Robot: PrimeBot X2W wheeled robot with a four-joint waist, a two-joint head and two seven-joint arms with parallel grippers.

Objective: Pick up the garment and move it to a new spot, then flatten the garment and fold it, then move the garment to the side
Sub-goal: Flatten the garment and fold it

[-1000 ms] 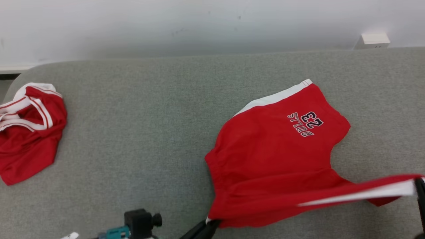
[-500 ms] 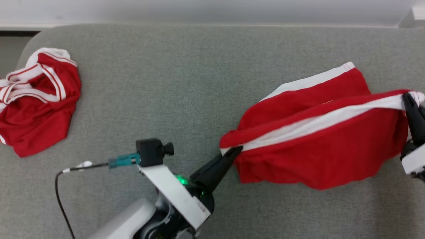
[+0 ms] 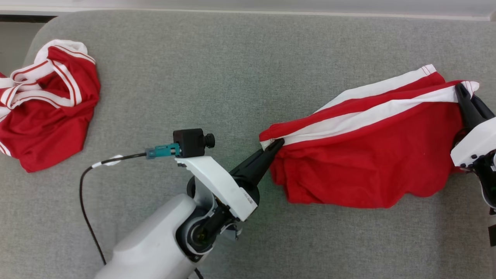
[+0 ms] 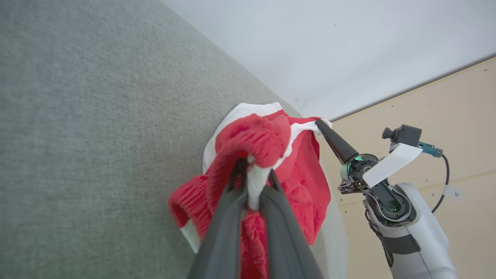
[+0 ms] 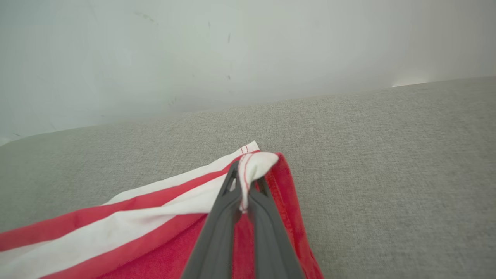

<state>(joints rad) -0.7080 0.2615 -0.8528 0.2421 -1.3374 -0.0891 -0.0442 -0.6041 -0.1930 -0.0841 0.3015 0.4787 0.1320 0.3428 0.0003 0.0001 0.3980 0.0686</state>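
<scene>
left gripper [image 3: 276, 145]: jaws clamped on shorts [image 3: 368, 166] at 9 o'clock end | right gripper [image 3: 460, 90]: jaws clamped on 2 o'clock corner

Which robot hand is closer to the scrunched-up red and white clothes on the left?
Left. The left gripper pinches the left end of the red shorts, across bare grey fabric from the crumpled garment. The right gripper pinches the shorts' far right corner.

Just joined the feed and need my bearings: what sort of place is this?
Likely an indoor test room: a grey fabric-covered work surface against a bare white wall, a plywood panel alongside, red shorts on it.
</scene>
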